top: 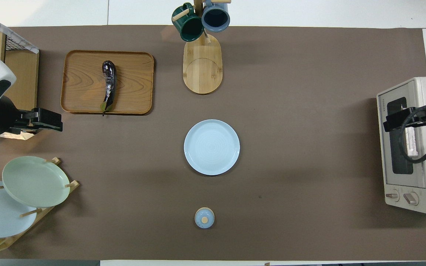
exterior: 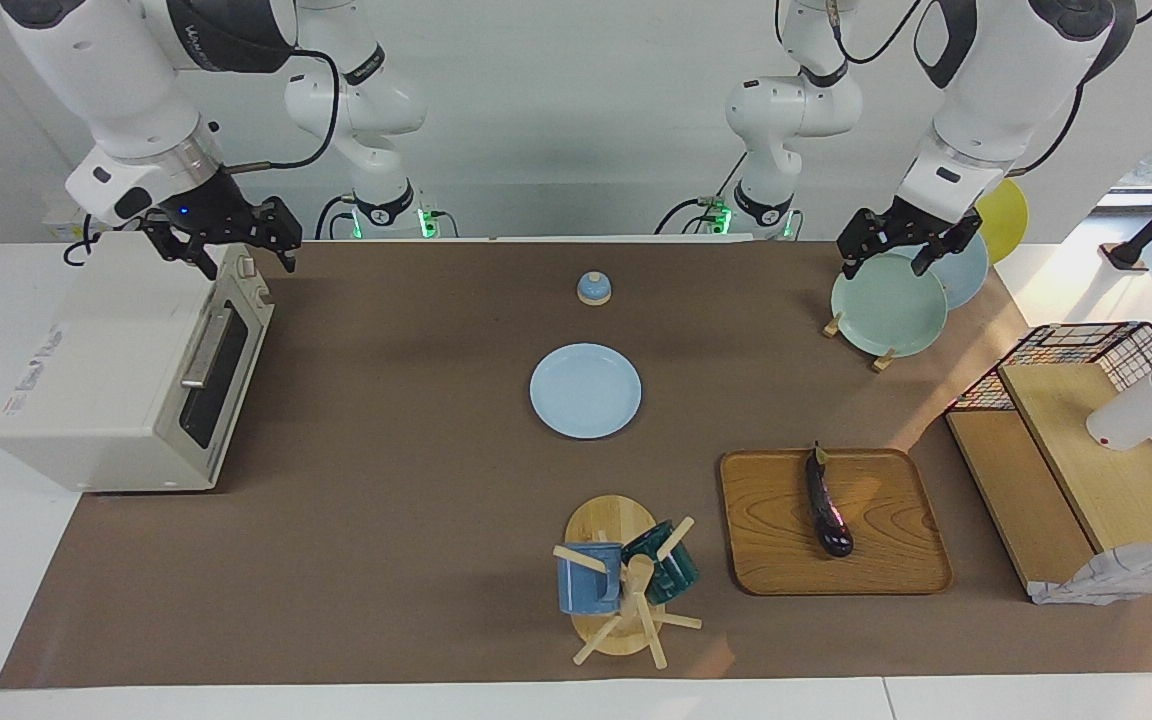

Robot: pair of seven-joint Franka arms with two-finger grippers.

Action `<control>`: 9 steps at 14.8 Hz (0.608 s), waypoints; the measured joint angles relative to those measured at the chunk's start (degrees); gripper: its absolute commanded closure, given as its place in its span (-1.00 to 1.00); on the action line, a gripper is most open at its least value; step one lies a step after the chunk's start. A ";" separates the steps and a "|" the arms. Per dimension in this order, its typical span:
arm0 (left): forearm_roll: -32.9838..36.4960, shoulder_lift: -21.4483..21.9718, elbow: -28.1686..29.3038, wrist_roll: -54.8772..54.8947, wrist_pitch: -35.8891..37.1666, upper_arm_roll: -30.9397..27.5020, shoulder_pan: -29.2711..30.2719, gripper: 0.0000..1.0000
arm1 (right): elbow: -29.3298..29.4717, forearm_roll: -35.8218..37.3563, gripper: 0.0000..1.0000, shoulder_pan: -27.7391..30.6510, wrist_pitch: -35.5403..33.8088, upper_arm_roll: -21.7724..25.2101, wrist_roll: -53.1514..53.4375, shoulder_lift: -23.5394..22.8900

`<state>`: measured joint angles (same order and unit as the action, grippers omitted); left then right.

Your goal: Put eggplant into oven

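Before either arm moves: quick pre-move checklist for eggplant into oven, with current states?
1. Eggplant free to pick: ok, lies alone on the wooden tray.
2. Oven door open: not ok, it is shut.
3. Left gripper empty: ok, open, up between the plate rack and the tray.
4. Right gripper empty: ok, open, above the oven's top.
5. Route from tray to oven: cannot tell for certain; the blue plate and mug stand sit between.
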<state>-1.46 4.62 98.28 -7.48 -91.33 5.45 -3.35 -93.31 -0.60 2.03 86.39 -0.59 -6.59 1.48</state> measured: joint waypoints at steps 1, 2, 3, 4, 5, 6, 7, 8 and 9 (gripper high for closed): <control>-0.06 0.00 0.00 0.00 -0.01 0.00 0.00 -1.00 | 0.00 0.00 -1.00 0.00 0.00 0.00 0.00 0.00; -0.12 0.00 0.00 0.00 -0.02 0.01 0.00 -1.00 | 0.00 0.00 -1.00 0.00 0.00 0.00 0.00 0.00; -0.14 0.00 0.00 0.00 -0.02 0.02 0.00 -1.00 | 0.00 0.00 -1.00 0.00 0.00 0.00 0.00 0.00; -0.15 0.00 0.00 0.00 -0.03 0.03 0.00 -1.00 | 0.00 0.00 -1.00 0.00 0.00 0.00 0.00 0.00; -0.16 0.00 0.00 0.00 -0.04 0.03 0.00 -1.00 | 0.00 0.00 -1.00 0.00 0.00 0.00 0.00 0.00; -0.17 0.00 0.00 0.00 -0.09 0.04 0.00 -1.00 | 0.00 0.00 -1.00 0.00 0.00 0.00 0.00 0.00; -0.17 0.00 0.00 0.00 -0.29 0.05 0.00 -1.00 | 0.00 0.00 -1.00 0.00 0.00 0.00 0.00 0.00; -0.18 0.00 0.02 0.00 -0.99 0.06 0.00 -1.00 | 0.00 0.00 -1.00 0.00 0.00 0.00 0.00 0.00; -0.18 -0.04 0.06 0.00 -2.32 0.06 0.00 -1.00 | 0.00 0.00 -1.00 0.00 0.00 0.00 0.00 0.00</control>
<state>-1.64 4.58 98.34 -7.48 -93.65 5.52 -3.35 -93.31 -0.60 2.03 86.39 -0.59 -6.59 1.48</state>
